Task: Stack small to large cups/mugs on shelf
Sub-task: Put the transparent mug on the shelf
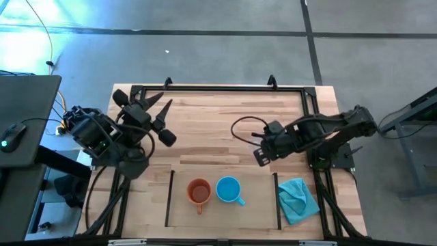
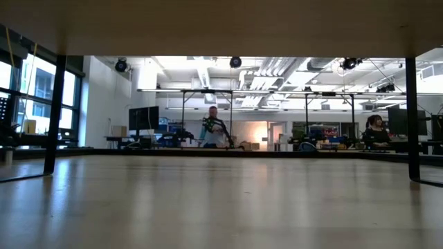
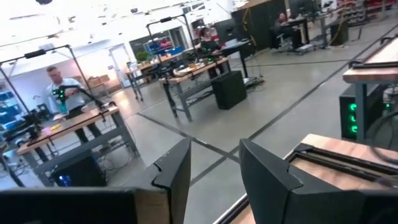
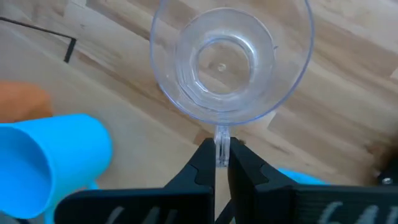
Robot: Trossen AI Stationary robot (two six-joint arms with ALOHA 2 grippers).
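Glass cup hangs pinched by its handle in the right gripper, above the table; left gripper waits raised, fingers apart.

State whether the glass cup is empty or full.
Empty: in the right wrist view the glass cup shows its bare bottom and the wood beneath, held by its handle in the right gripper.

Both arms are dark, almost black, built from thick rounded segments. The left gripper has two pointed, tapering fingers. The right gripper has flat matte-black fingers, and a thin black cable loops beside it.
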